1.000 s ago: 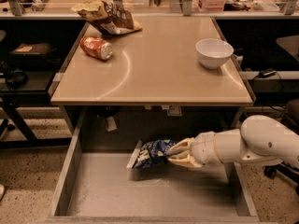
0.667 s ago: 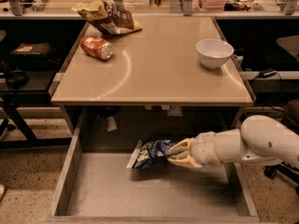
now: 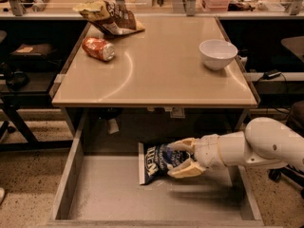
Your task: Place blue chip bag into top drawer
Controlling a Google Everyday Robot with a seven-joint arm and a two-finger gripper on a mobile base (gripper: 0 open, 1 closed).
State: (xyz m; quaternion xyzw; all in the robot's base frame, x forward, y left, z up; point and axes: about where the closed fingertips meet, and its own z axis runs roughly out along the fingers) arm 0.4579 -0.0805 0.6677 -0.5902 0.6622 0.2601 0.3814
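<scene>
The blue chip bag (image 3: pixel 157 162) is a crumpled dark-blue bag with white lettering. It lies at the back middle of the open top drawer (image 3: pixel 114 201), a wide shallow grey tray pulled out below the table. My gripper (image 3: pixel 179 159) reaches in from the right. Its tan fingers (image 3: pixel 184 170) open around the bag's right end, one above and one below. The bag's left end is at or just above the drawer bottom. My white arm (image 3: pixel 266 146) stretches over the drawer's right side.
On the tan table (image 3: pixel 156 75) above the drawer are a tan-and-brown chip bag (image 3: pixel 110 17) at the back left, a red-orange can (image 3: pixel 98 49) lying on its side, and a white bowl (image 3: pixel 217 54) at the right. Dark desks and cables flank both sides.
My gripper has opened. The bag's left end has shifted slightly to the right, and the gripper stays at the bag in the drawer.
</scene>
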